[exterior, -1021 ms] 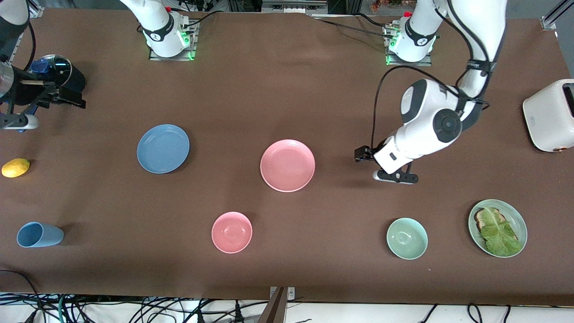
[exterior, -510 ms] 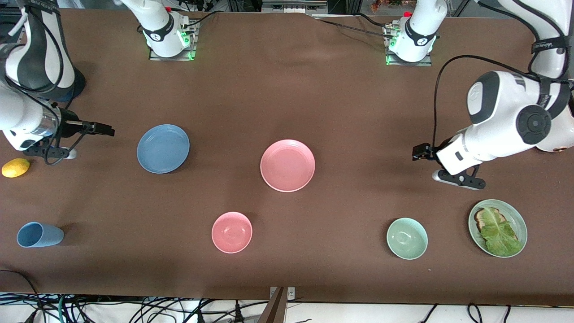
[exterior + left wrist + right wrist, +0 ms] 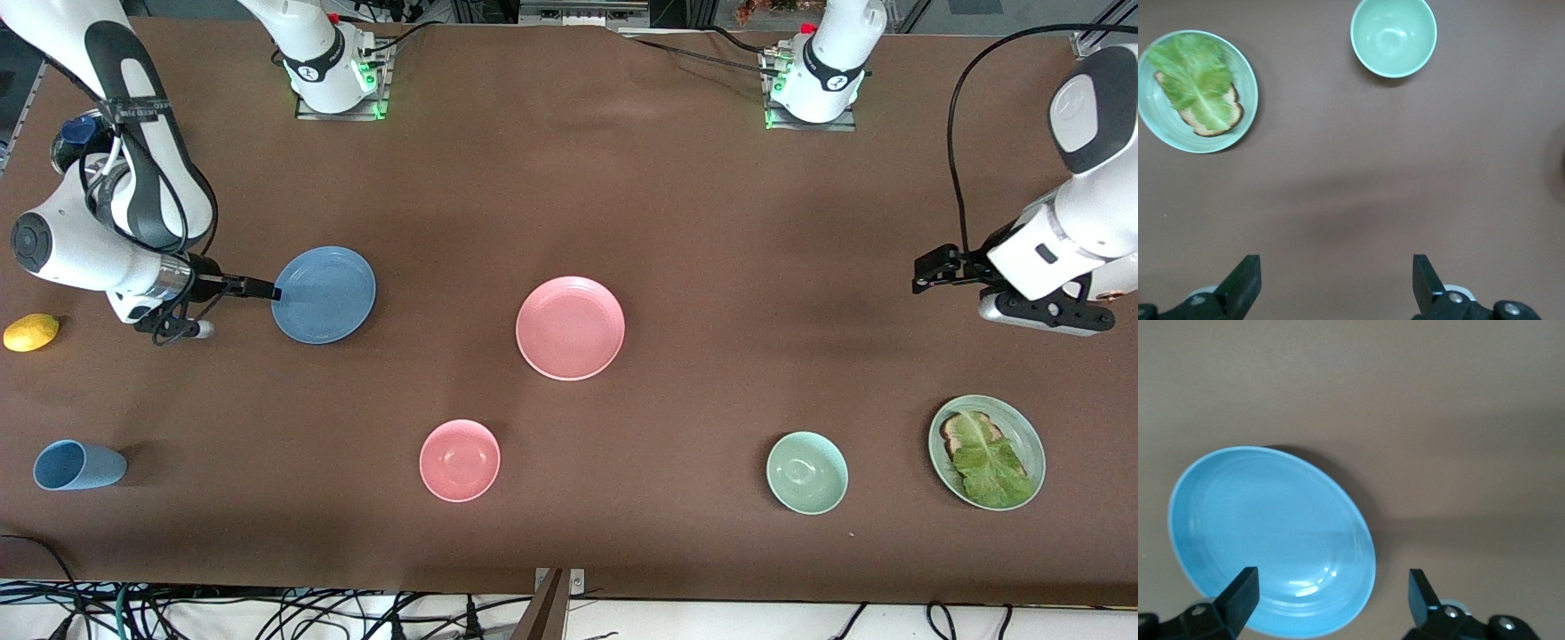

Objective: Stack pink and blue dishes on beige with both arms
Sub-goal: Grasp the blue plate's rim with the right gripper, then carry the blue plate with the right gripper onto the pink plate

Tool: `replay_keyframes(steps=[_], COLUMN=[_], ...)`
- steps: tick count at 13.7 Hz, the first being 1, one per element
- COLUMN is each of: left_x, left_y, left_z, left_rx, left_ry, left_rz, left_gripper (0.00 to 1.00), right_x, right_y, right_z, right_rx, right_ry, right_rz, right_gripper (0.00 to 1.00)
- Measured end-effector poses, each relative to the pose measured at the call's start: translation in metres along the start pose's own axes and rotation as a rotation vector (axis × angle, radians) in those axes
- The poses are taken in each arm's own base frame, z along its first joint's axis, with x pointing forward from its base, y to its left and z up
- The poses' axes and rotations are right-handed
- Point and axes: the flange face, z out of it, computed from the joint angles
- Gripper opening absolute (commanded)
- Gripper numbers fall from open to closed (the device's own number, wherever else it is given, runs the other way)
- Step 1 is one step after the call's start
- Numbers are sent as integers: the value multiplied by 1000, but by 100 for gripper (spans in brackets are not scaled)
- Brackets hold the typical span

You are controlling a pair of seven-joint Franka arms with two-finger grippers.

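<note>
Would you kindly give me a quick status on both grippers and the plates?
Right gripper open at blue plate rim. Left gripper open, over bare table, holding nothing. Pink plate untouched. No beige plate in view.

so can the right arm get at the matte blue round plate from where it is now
Probably yes. The right gripper hangs at the matte blue round plate's rim on the right arm's end of the table, jaws open. Nothing lies between them, and the plate sits alone on the brown table.
</note>
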Motion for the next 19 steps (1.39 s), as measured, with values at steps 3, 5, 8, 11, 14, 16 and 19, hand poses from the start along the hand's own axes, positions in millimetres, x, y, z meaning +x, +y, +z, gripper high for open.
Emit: replay_keyframes(steps=[3,5,8,11,14,16,19], left_x=[-11,-17,-20,-18,-17,-16,-12], left_y=[-16,-23,-26,-22,-16,-17,-14], left_z=[-38,-51,-53,-66,-70,-67,-58], left_rx=[1,-2,-7,-4,-5,-5,-6], left_ry=[27,16,-9,11,14,7,-9], left_rz=[-29,-42,-76,-182,-192,-192,-187], left_gripper=[100,100,100,100,100,100,100], right_x=[1,2,2,3,3,5,11], right_y=[28,34,33,31,33,32,26], right_z=[29,37,41,45,55,55,43], right_rx=[53,65,65,67,68,70,88], right_ry=[-13,-11,-14,-20,-36,-36,-41], right_rz=[-38,-51,-62,-65,-74,-84,-105], right_gripper=[78,64,46,41,2,0,0])
